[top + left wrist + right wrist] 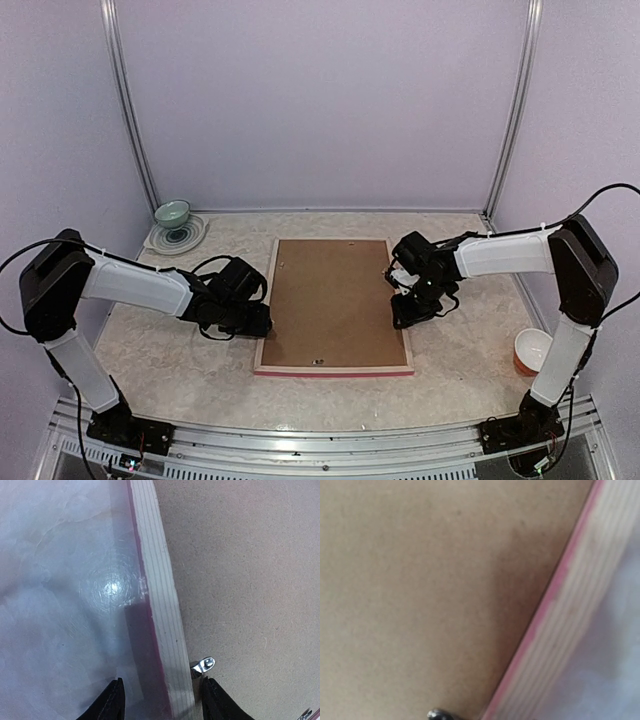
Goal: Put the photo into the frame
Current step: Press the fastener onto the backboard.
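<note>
Wood frame (335,370): lies face down in the middle of the table (460,350), pale back up and pink showing only along its edges, which is how it has to lie to be loaded from behind.
Photo: I can't see it. The brown backing board (332,300) fills the whole opening, so if the print is in, it sits under that board.
Metal tab (204,665): sits at the left rail's inner edge, on the board, just beside my inner finger. I judge the tabs are what is left to deal with.
Left gripper (162,682): straddles the left rail, fingers (112,702) parted, one over the table and one over the board, gripping nothing.
Right gripper (405,310): over the right rail, about mid-length. Its camera shows only board, rail, a strip of table and a metal tab, so I can't tell whether it is parted or pinched.
Arms: elbows out wide, forearms reaching inward, wrists tipped down, one on each long side, likely to steady the frame.
Table edges: green bowl (172,212) far left, orange cup (533,350) near right, both well apart from the frame.
</note>
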You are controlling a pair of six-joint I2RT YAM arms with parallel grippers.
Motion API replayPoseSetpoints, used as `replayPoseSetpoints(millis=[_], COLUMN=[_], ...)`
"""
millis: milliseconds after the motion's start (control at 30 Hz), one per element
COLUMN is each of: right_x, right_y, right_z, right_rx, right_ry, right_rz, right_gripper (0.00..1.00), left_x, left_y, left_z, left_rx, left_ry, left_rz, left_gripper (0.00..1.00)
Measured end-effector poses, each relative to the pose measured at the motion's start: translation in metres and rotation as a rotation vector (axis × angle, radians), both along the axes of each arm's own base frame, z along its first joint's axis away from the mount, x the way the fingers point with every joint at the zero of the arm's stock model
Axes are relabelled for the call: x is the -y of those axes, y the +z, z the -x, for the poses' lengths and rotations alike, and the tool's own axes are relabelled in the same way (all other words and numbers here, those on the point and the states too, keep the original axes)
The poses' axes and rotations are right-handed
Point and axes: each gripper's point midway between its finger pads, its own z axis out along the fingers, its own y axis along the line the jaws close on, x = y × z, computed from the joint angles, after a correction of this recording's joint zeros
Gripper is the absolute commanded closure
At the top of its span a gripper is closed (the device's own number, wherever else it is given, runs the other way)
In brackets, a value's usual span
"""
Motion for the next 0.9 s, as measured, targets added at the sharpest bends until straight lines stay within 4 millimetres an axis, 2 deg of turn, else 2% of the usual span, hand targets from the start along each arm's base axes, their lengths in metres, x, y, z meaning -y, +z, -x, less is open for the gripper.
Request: replayPoseSetpoints(millis=[133, 300, 367, 500, 567, 700, 900], right_x=[0.001, 0.001, 0.001, -0.001, -0.001, -0.002, -0.011], right_y=[0.0, 0.0, 0.0, 0.001, 0.001, 0.007, 0.03], right_z=[0.0, 0.0, 0.0, 0.001, 0.003, 0.003, -0.012], right_rx=[0.002, 0.001, 0.0, -0.004, -0.016, -0.026, 0.029], right_ry=[-0.004, -0.006, -0.005, 0.004, 0.011, 0.015, 0.012], right_rz=[0.005, 0.005, 0.005, -0.005, -0.01, -0.006, -0.032], right_gripper=[0.74, 0.74, 0.66, 0.46, 0.4, 0.32, 0.24], left_x=[0.0, 0.0, 0.0, 0.0, 0.0, -0.001, -0.001], left_y=[0.0, 0.0, 0.0, 0.0, 0.0, 0.0, 0.001], left_z=[0.0, 0.0, 0.0, 0.0, 0.0, 0.001, 0.001], left_rx=[0.002, 0.005, 0.005, 0.006, 0.006, 0.006, 0.006], left_ry=[0.0, 0.0, 0.0, 0.001, 0.001, 0.001, 0.003], left_rz=[0.003, 0.005, 0.005, 0.007, 0.007, 0.007, 0.008], left_gripper=[0.47, 0.47, 0.47, 0.47, 0.47, 0.47, 0.47])
